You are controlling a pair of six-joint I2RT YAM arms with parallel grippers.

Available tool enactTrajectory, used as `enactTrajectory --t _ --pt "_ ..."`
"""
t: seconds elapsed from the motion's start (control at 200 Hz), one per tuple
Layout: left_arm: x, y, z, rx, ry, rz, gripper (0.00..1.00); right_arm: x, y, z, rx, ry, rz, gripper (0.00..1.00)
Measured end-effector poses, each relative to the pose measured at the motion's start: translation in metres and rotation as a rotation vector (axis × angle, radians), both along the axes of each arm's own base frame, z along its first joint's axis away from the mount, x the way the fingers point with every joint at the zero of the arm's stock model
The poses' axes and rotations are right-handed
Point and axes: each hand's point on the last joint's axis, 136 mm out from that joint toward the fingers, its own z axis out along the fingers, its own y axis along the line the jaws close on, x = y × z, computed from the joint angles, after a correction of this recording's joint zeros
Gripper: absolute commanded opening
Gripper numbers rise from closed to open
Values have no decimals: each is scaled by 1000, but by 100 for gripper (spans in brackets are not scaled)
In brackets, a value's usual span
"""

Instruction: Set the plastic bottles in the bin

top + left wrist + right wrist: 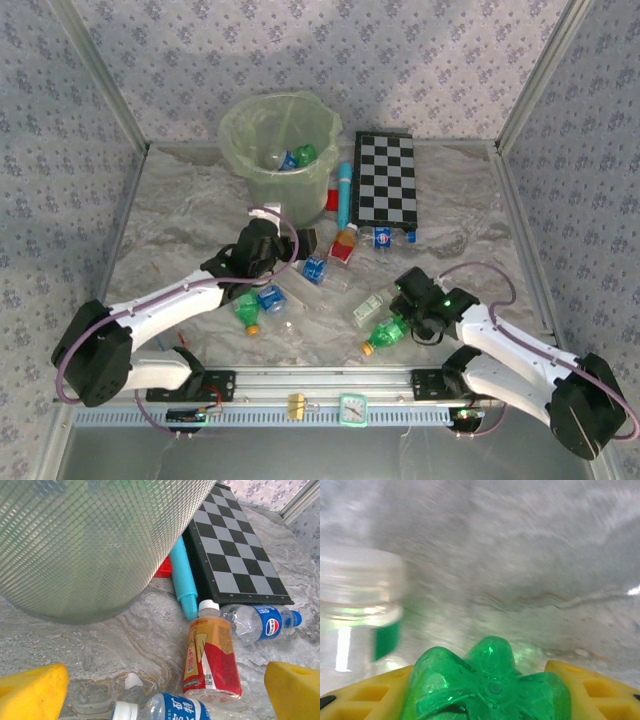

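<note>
table (180, 215): flat, matt, grey marbled surface.

bin (280, 140): round, tapered bucket of translucent pale-green plastic, with a fine grid texture on the wall and a clear bag folded over the rim. position: far centre-left of the table. two bottles (296, 157), one green and one blue-labelled, lie inside.

checkerboard (385, 180): rigid flat rectangle of black and white squares, right of the bin. a slim teal tube (343, 195) lies between the two. a small red block (331, 200) sits at the bin's foot.

loose on the table, each lying on its side:
- red-labelled bottle (345, 245): white cap, glossy film label.
- clear blue-capped bottle (385, 237): at the checkerboard's near edge.
- blue-labelled bottle (315, 268): white cap.
- green bottle (388, 333): orange cap, petal-shaped moulded base.
- clear bottle (368, 308): white cap, just beside the green bottle.

left arm (170, 295): stretched forward to mid-table. left gripper (165, 680): yellow fingers (30, 692) spread fully apart and holding nothing, with the blue-labelled bottle below the gap.

right arm (510, 350): bent low. right gripper (482, 690): both fingers clamped on the base of the green bottle.
</note>
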Motion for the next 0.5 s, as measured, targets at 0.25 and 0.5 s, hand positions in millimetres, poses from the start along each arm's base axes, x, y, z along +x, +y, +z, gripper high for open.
enactTrajectory --t 0.25,0.5 --pt "4 -13 22 -102 -5 -98 100 73 17 90 7 -291 132 48" --pt "-6 -43 48 -210 -13 -297 100 141 53 131 6 -444 311 48"
